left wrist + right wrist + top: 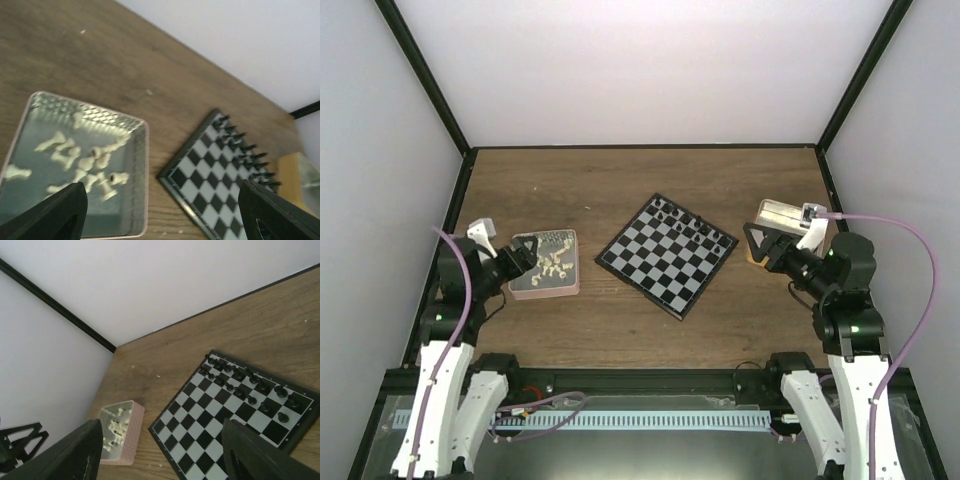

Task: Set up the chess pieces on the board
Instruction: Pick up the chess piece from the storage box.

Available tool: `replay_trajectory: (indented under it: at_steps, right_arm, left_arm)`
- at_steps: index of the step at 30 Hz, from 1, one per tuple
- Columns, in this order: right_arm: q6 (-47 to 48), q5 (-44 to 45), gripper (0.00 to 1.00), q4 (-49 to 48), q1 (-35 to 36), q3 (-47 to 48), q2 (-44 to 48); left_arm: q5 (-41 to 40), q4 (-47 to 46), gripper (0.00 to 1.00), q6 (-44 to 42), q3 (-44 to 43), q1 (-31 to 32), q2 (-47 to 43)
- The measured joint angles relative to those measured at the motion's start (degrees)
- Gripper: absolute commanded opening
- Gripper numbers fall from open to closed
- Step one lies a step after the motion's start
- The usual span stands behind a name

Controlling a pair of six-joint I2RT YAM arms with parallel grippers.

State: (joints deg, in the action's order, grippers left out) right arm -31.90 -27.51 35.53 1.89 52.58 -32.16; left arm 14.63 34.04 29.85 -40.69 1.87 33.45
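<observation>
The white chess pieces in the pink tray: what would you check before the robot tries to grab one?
1. Left gripper open: ok, the jaws stand wide, aimed at the pink tray.
2. White pieces within view: ok, they lie in a loose heap in the tray.
3. One piece free to pinch alone: cannot tell, since several lie touching on their sides.
4. Room on the board: ok, the black pieces keep to one edge and the opposite rows are bare.
5. Right gripper out of the way: ok, it is open and off the board, by the tan box.
</observation>
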Motion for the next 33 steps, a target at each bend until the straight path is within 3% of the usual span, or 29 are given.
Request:
replay_trajectory:
  at_steps: [6, 10, 16, 33]
  right_arm:
    - [1.14, -1.55, 0.41, -1.27, -0.15, -3.3, -1.66]
    - [1.66, -2.43, 0.33, -2.1, -0.22, -4.26, -4.63]
    - [1.75, -2.89, 0.16, -5.29, -0.22, -7.37, -7.72]
    - [2.27, -1.38, 0.09, -12.83, -0.24, -8.55, -16.22]
  left_arm:
    - [-3.96, 3.45, 0.58, 0.76, -0.02, 0.0, 8.57]
    - [-4.15, 3.43, 0.55, 1.31, -0.26, 0.0, 16.65]
    - [-5.6, 2.49, 0.39, 1.29, -3.26, 0.0, 29.66]
    - [-5.18, -4.02, 0.32, -1.62, -6.08, 0.87, 49.81]
